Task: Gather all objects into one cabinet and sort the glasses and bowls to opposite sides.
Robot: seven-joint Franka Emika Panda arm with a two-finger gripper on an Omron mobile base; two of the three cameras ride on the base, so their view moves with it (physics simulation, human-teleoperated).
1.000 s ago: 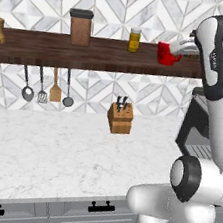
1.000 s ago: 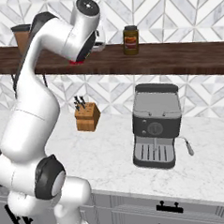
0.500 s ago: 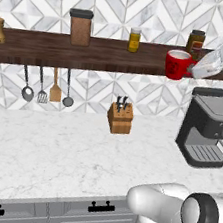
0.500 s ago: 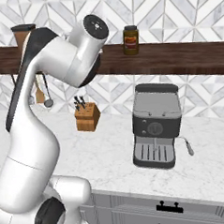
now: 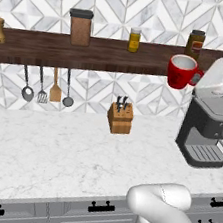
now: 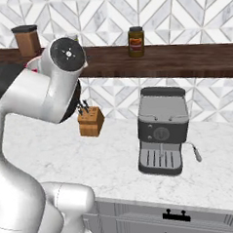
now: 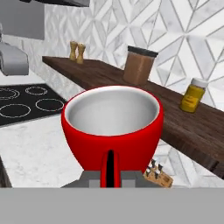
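A glossy red cup [image 5: 181,72] with a white inside hangs in the air in front of the dark wooden shelf [image 5: 52,49], above and left of the coffee machine. My gripper [image 5: 197,78] is shut on its handle side. In the hand view the red cup [image 7: 111,127] is upright and empty, just above my gripper [image 7: 110,177], whose fingers clamp the handle. The grey cabinet, the beige cup, the second red cup and the black bowl are out of view.
On the wooden shelf stand a brown canister [image 5: 80,27], a yellow jar [image 5: 134,39] and a dark jar [image 6: 136,41]. A coffee machine [image 6: 161,129] and a knife block [image 5: 120,118] sit on the marble counter [image 5: 51,155]. Utensils [image 5: 46,84] hang under the shelf. A stove [image 7: 26,99] lies far left.
My arm has swung right with the red cup, carrying it off the shelf, a little lower and out in front of it. The base views have not shifted.
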